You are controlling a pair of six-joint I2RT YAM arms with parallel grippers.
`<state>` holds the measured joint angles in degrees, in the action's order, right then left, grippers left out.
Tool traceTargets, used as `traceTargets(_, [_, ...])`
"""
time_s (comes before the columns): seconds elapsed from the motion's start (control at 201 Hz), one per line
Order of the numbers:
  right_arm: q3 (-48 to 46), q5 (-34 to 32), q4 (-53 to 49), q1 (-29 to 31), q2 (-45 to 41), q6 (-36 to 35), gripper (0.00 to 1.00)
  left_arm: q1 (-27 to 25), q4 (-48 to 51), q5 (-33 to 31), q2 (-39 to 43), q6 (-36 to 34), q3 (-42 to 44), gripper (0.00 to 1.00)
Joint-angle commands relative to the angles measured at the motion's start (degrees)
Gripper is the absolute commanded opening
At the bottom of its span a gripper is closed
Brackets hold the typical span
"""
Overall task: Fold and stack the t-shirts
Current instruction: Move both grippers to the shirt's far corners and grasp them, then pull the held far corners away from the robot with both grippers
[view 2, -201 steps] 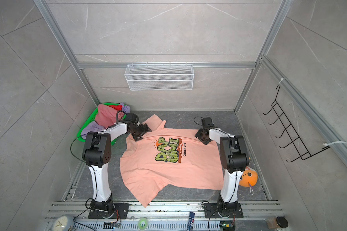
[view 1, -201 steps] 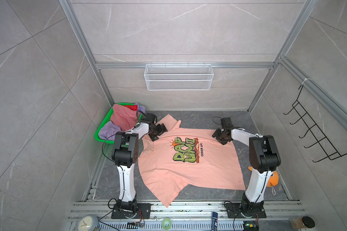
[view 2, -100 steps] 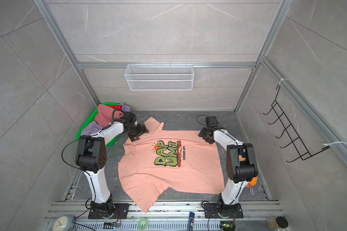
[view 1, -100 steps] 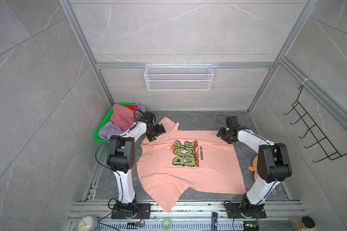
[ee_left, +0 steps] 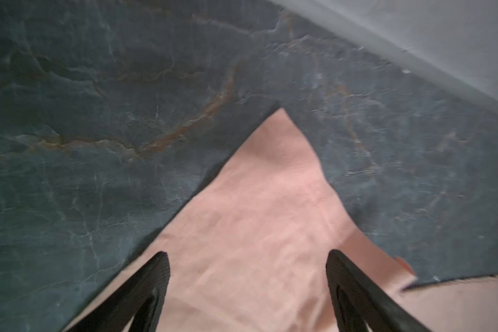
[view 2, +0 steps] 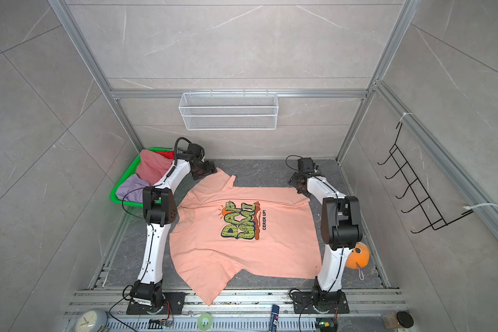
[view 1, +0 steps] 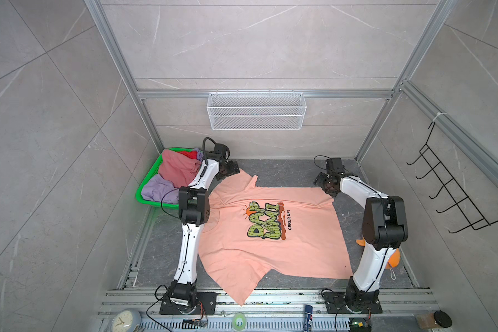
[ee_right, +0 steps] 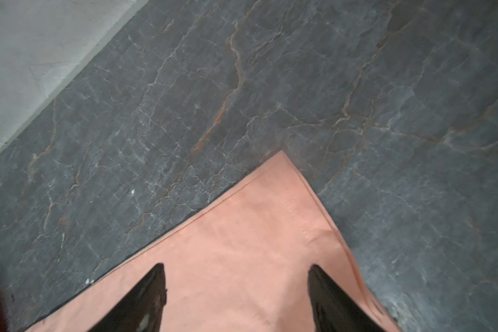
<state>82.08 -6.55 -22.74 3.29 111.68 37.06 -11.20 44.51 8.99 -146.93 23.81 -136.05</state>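
Your peach t-shirt [view 1: 299, 253] lies spread out, graphic side up, in the middle of the dark stone-patterned table [view 1: 285, 172]. Its neck is toward 9 o'clock and its hem toward 3 o'clock. One sleeve points to 11 o'clock, and the other runs to 6 o'clock, where its tip lies over the aluminium rail [view 1: 270, 296].

Your left gripper [view 1: 227, 169] is at the 11 o'clock sleeve. In the left wrist view its jaws [ee_left: 246, 258] stand wide apart over the sleeve's pointed end, with nothing pinched between them. Your right gripper [view 1: 324, 185] is at the shirt's 1 o'clock hem corner. Its jaws [ee_right: 236, 267] are also spread, with the stitched corner flat beneath them and no cloth held. Neither wrist view shows whether the fingertips press on the fabric.

The other t-shirts are heaped unfolded in the green basket [view 1: 140, 195] at 10 o'clock: a dusty pink one [view 1: 179, 169] on top, a lavender one [view 1: 156, 189] nearer you, and a bit of a red one [view 1: 189, 153] at the far side.

An orange plush toy [view 2: 357, 255] sits at 4 o'clock behind the right arm
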Motion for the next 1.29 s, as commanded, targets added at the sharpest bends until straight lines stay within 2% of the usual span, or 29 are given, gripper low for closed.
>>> traceTargets(0.0, [0.74,-3.64,-1.52,-0.41,0.82,0.20,0.79,0.30,-1.48,-2.91,-0.21,-0.78,-1.36,0.88])
traceTargets(0.219, [-1.09,-6.38,-2.85,-0.73,0.77,0.43,0.80,-0.55,-7.39,-5.12,-2.55,-0.23,-1.45,0.87])
traceTargets(0.423, [-0.59,-6.00,-2.73,-2.31,2.50,0.45,0.81,-3.14,-4.00,-7.20,-7.48,0.15,-6.68,0.85])
traceTargets(0.568, [2.43,-5.43,-2.85,-3.26,5.36,-1.16,0.82,-4.11,-3.38,-8.11,-9.17,1.39,-7.21,0.82])
traceTargets(0.642, [4.72,-4.69,-3.92,-3.70,7.40,-1.54,0.83,-4.41,-3.37,-8.07,-9.54,2.31,-7.43,0.73])
traceTargets(0.747, [8.68,-3.42,-5.94,-4.25,10.99,-1.84,0.82,-4.63,-3.19,-9.17,-9.66,2.91,-7.28,0.55])
traceTargets(0.812, [11.34,-2.36,-7.57,-4.49,13.16,-2.20,0.82,-4.69,-2.90,-10.15,-9.50,3.08,-7.26,0.40])
traceTargets(0.901, [16.47,-3.33,-11.82,-4.52,16.08,-2.40,0.80,-4.65,-2.51,-10.45,-9.01,2.71,-7.08,0.26])
traceTargets(0.976, [19.38,-4.06,-15.10,-4.52,18.02,-1.65,0.79,-4.63,-2.65,-10.75,-8.23,2.38,-6.12,0.23])
traceTargets(1.115, [25.85,-0.01,-18.43,-4.71,22.67,-3.61,0.76,-4.62,-3.68,-10.42,-6.16,1.83,-3.37,0.19])
traceTargets(1.215, [34.33,1.23,-26.90,-4.61,28.53,-3.93,0.69,-4.49,-3.59,-10.43,-5.32,1.90,-2.63,0.19])
traceTargets(1.29, [34.51,2.93,-27.75,-4.60,29.30,-1.99,0.66,-4.26,-3.51,-10.43,-4.71,2.33,-2.33,0.18])
